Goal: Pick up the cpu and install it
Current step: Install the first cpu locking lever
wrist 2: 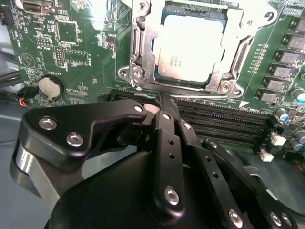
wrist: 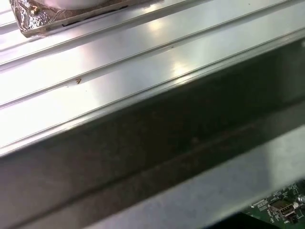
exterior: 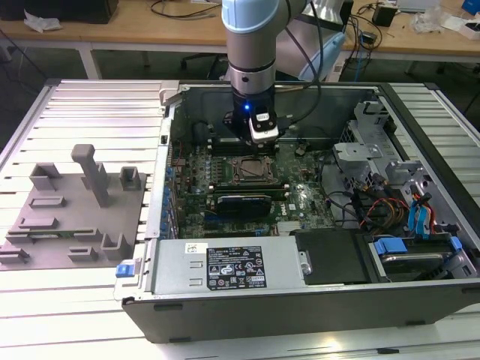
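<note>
We can partly see the fingertips of the gripper (wrist 2: 164,102) in the second wrist view, past its own black linkage, and they are closed together. The cpu (wrist 2: 190,47) has its rim tucked under the socket frame (wrist 2: 138,52), whose far side the picture's edge cuts off. In the exterior view the arm's wrist hides the motherboard (exterior: 300,199) behind it.

Wooden workbenches (exterior: 150,30) strewn with cables (exterior: 180,9) line the back, above a dim floor (exterior: 45,64).
</note>
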`<state>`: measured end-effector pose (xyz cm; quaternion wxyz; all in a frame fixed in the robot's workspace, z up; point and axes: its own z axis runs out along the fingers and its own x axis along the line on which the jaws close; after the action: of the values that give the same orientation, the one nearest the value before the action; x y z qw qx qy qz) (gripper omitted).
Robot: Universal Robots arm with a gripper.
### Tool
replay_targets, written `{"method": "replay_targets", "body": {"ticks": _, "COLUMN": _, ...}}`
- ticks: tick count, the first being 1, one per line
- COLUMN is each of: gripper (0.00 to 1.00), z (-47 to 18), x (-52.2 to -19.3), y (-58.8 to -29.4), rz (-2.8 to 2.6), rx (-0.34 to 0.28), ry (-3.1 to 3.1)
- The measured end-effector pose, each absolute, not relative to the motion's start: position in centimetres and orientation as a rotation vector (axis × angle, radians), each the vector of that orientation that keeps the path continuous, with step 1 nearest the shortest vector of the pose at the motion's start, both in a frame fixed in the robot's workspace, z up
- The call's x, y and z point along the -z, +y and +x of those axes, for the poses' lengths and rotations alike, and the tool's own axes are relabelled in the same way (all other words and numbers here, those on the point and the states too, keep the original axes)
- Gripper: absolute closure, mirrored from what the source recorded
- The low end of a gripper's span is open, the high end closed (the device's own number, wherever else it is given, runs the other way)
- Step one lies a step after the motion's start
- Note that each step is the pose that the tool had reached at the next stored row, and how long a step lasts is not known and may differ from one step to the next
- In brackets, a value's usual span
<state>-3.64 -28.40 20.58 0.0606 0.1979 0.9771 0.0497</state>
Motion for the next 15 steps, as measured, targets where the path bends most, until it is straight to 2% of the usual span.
{"method": "replay_targets", "body": {"ticks": 15, "gripper": 0.89, "z": -4.8, "x": -20.3, "y": -28.4, "rz": 0.582, "rx": -0.169, "ry": 2.893}}
